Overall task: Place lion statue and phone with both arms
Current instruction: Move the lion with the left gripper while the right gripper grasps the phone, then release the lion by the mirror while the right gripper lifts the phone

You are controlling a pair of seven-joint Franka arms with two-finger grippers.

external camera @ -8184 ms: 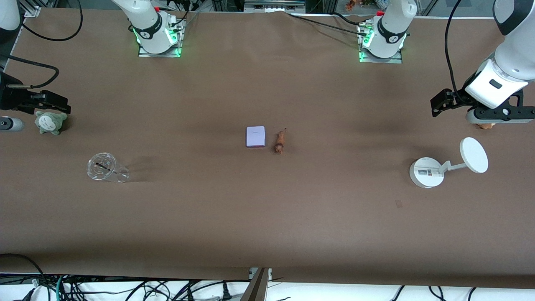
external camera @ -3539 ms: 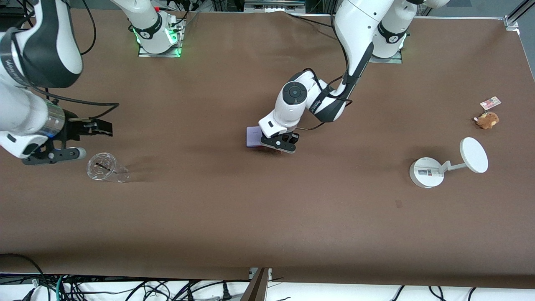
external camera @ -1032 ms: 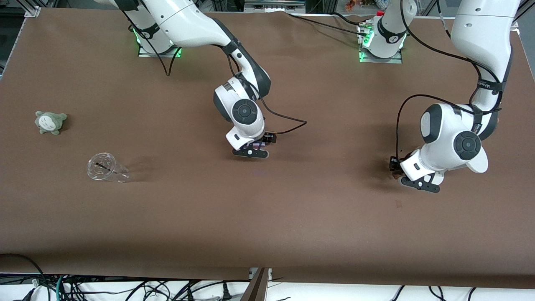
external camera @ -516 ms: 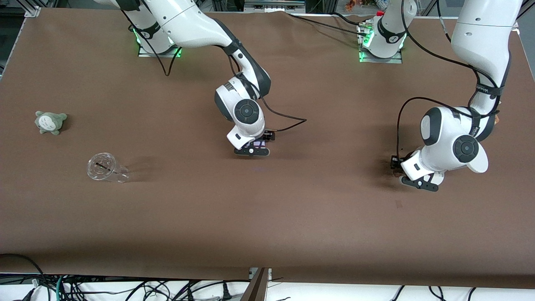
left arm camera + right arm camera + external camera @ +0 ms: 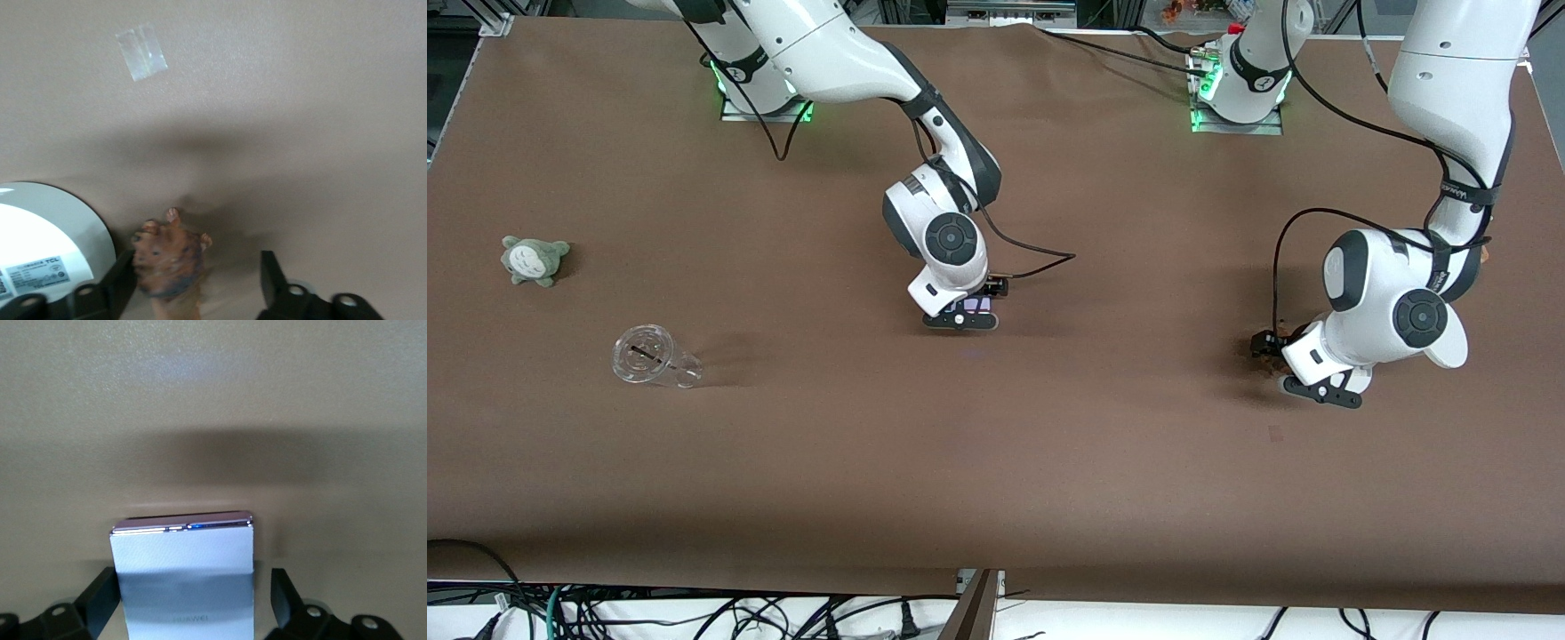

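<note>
The lion statue (image 5: 167, 260) is small and brown-orange. It sits between the fingers of my left gripper (image 5: 197, 267), low over the table beside the white stand's base (image 5: 40, 247). It touches one finger, and a clear gap separates it from the other, so the gripper is open. In the front view the lion (image 5: 1272, 352) shows beside the left gripper (image 5: 1303, 378). The phone (image 5: 181, 573), pale lavender with a purple edge, is between the fingers of my right gripper (image 5: 193, 577). The right gripper (image 5: 963, 318) is open around the phone, which lies on the table at mid-table.
A grey-green plush toy (image 5: 534, 258) and a clear cup on its side (image 5: 649, 357) lie toward the right arm's end. A tape patch (image 5: 1276, 434) is on the table, nearer the front camera than the left gripper. The left arm hides most of the white stand in the front view.
The left arm carried the lion from mid-table to beside the stand, and its fingers now stand apart from the lion. The right gripper came down on the phone and is still open around it.
</note>
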